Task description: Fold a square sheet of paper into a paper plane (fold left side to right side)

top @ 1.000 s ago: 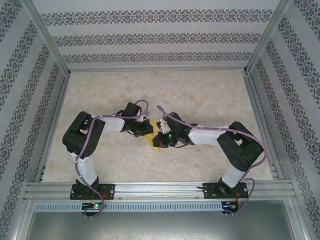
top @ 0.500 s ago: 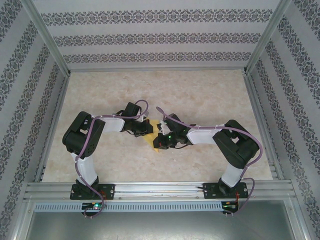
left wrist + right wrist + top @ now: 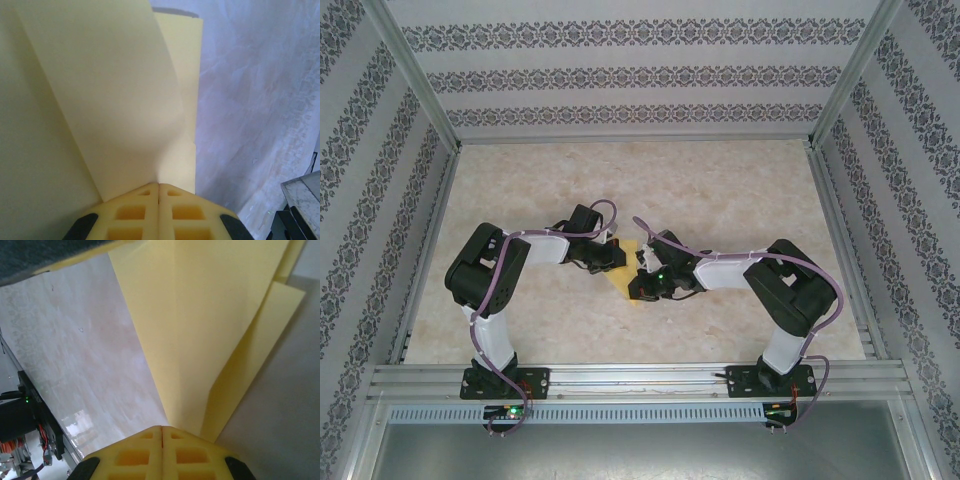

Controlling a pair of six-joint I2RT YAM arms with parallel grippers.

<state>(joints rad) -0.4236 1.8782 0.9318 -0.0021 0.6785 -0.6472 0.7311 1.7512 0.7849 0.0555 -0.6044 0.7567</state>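
Pale-yellow and thin, the square sheet of paper lies between our two arms near the middle of the table. It is already creased into a smaller shape. One flap is raised and curls over a flatter layer beneath.

Our left gripper is clenched on the lower edge of that raised flap, and the paper runs out from between its closed jaws. Our right gripper pinches the sheet from the other side, at a spot where two layers meet along a fold. From above, both wrists crowd over the paper, very near each other.

We judge that we are partway through a fold, with one side being carried across toward the other. Several things could go wrong:

- **Tearing:** with both grippers clamped on so light a sheet, any pull apart could tear it or drag an existing crease out of line.
- **Slipping:** if one hand lets go while the other is moving, the paper may slide on the smooth table and the edges will not meet squarely.
- **A stray crease:** the curled flap could buckle and crease in the wrong place if we press down before the edges line up.
- **Collision:** the wrists are so close that a small sideways move might knock them together.
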